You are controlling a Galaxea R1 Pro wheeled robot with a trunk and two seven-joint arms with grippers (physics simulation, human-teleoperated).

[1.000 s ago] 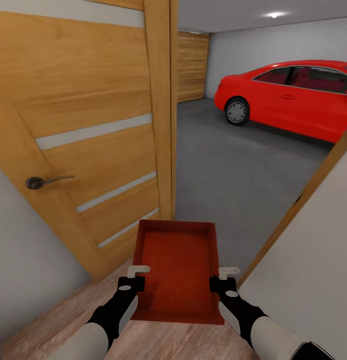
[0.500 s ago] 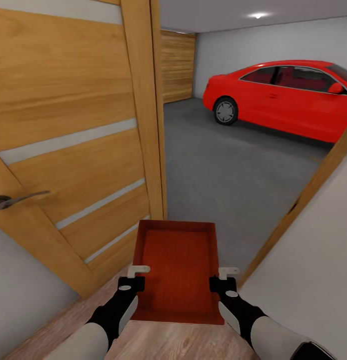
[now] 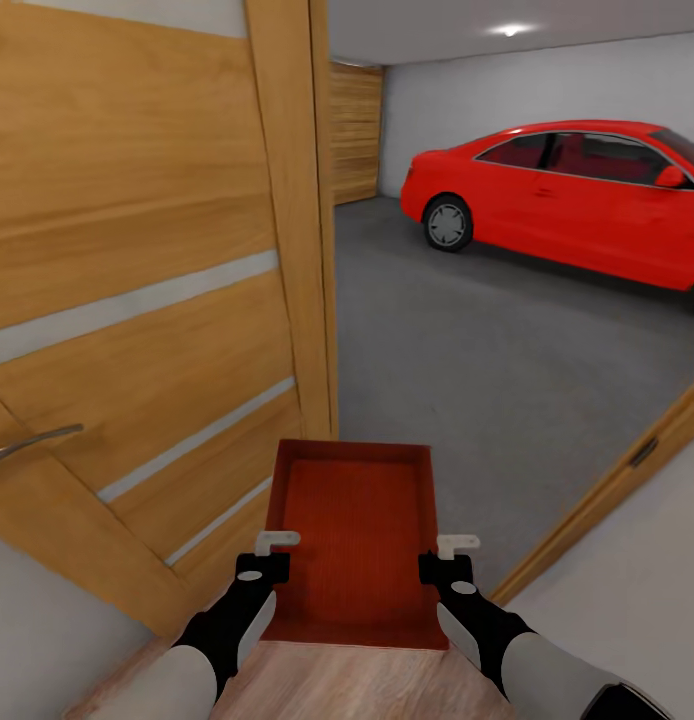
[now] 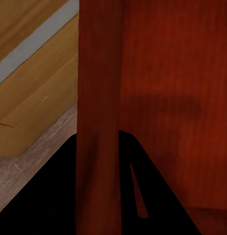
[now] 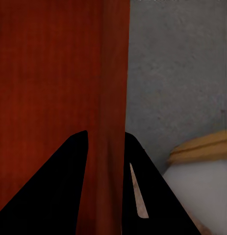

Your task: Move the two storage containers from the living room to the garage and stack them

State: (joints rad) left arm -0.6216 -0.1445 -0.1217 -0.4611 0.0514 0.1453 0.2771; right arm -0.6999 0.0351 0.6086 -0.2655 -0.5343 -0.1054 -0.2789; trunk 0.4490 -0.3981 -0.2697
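- The robot is standing in a doorway between the wooden door (image 3: 137, 300) and the frame (image 3: 627, 470), facing the garage floor (image 3: 467, 340) and red car (image 3: 577, 195).
- Carrying through well is meaning staying centred, tray level, clearing both sides.
- The storage container (image 3: 352, 520) is hanging low in front, orange-red, shallow, ribbed, empty.
- The left gripper (image 3: 271, 555) is clamping its left wall; the right gripper (image 3: 449, 558) is clamping the right wall.

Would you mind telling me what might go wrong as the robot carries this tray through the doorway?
The open wooden door stands close on the left, so the left claw or the storage container could clip its edge. Each claw, like the right claw, pinches only a thin side wall, so a bump might loosen the container.
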